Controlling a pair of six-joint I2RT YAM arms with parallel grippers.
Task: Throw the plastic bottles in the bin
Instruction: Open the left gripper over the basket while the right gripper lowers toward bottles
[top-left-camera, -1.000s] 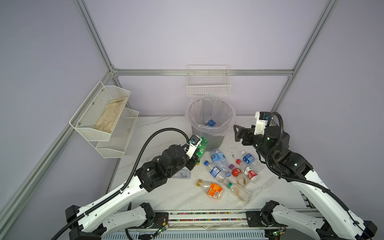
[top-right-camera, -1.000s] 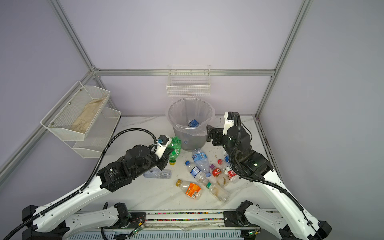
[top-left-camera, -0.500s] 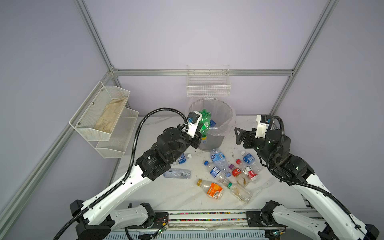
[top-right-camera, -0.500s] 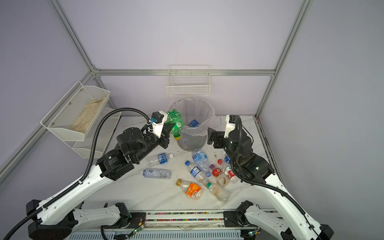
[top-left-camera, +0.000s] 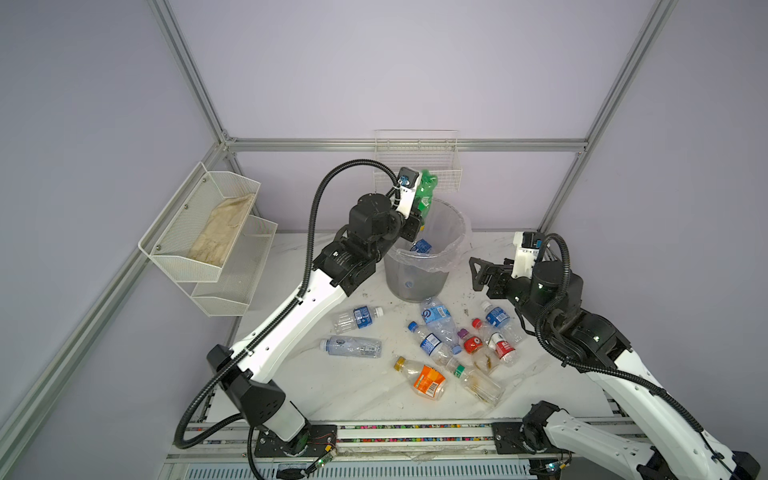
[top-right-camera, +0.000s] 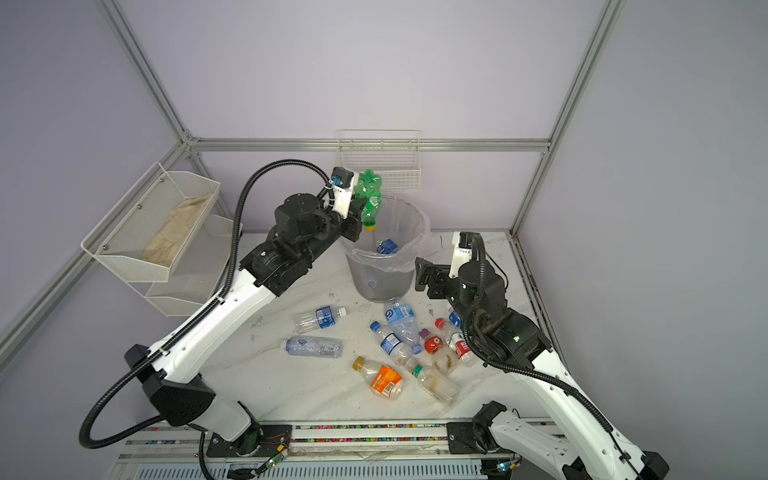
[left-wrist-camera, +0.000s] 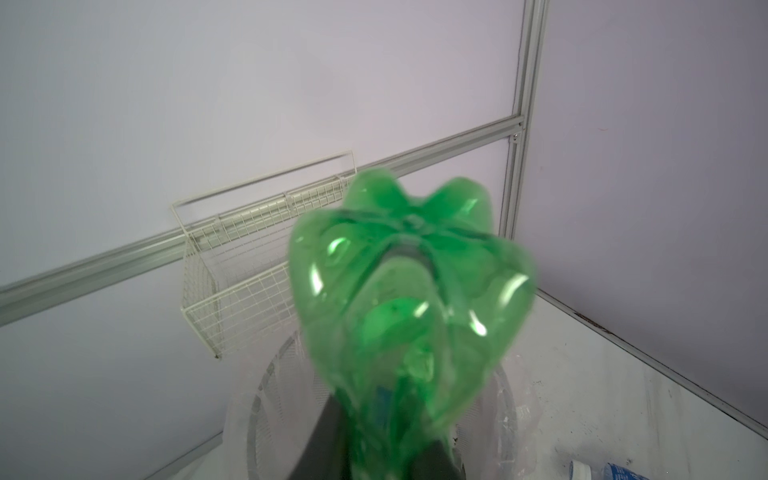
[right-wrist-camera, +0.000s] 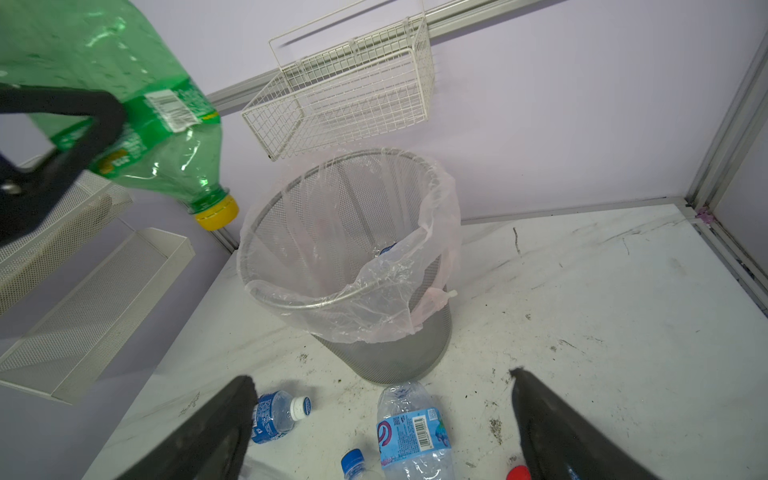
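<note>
Hanging cap-down over bin (top-right-camera: 382, 286) for a clean drop: green bottle (top-right-camera: 370, 193) clasped by left gripper (top-right-camera: 363, 210); right gripper (top-left-camera: 478, 273) wide, empty.

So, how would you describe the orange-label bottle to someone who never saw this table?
Find the grey mesh bin at the table's back. Among the bottles lying before it, the orange-label bottle is near the front edge. Only it wears an orange label, with an amber cap.

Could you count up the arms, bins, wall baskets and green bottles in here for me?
Arms: 2
Bin: 1
Wall baskets: 3
Green bottle: 1
Total: 7
</note>
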